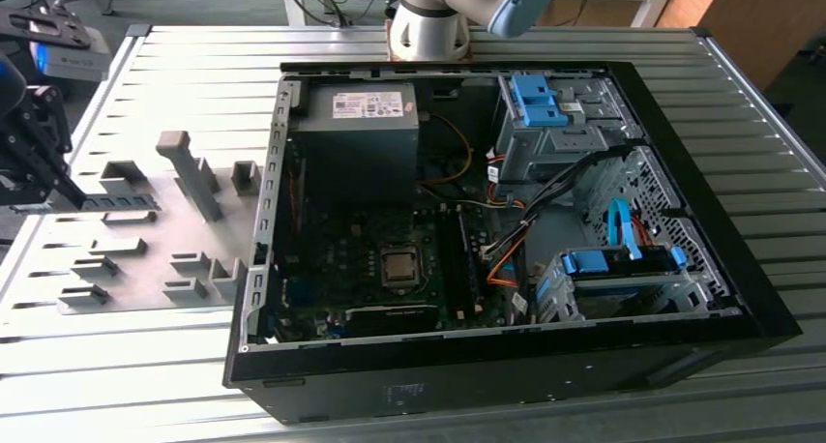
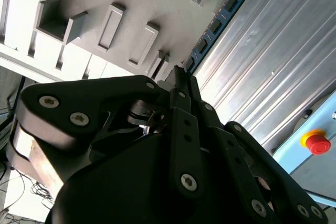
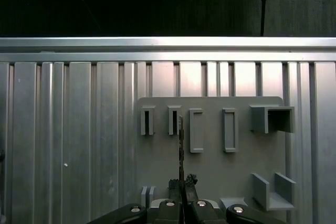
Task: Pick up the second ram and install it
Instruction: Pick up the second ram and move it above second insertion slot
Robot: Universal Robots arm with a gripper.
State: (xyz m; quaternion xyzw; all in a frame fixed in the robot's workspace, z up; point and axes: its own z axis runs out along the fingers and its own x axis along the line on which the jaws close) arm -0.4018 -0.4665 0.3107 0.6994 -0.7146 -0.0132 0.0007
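Sitting mid-table [image 1: 155,366], the open black PC case [image 1: 516,375] takes the middle and the exterior view's right side, reaching almost to the near edge. Inside are a PSU [image 1: 355,138] at the far end, the motherboard [image 1: 336,259] with its CPU socket [image 1: 400,267], and blue drive clips [image 1: 536,100].

The grey fixture plate [image 1: 142,259] lies flat on the table, just beside the case wall on the exterior view's left. It carries several raised slot holders and brackets.

The arm base [image 1: 432,27] stands at the table's far edge, behind the case. The arm reaches out to the exterior view's left, with the wrist over the plate's outer edge and the fingers pointing down at the plate.

The gripper [image 1: 52,196] is clamped tight; both wrist views show the fingertips [image 2: 181,74] pinched together on the board with no visible gap. In the first wrist view the gripper [image 3: 181,183] sits over the plate [image 3: 210,171].

The second ram [image 1: 114,203] is in the gripper, held near its middle and standing on edge with its long axis level. One end points toward the case. It hangs over the plate's outer edge, near the slot holders. The second wrist view shows the blue board with dark chips [image 2: 218,24], and the first wrist view shows it edge-on [image 3: 181,145]. I can't tell whether it is clear of the plate or touching a holder.

A red button [image 2: 315,142] is on a light-blue box past the table edge.
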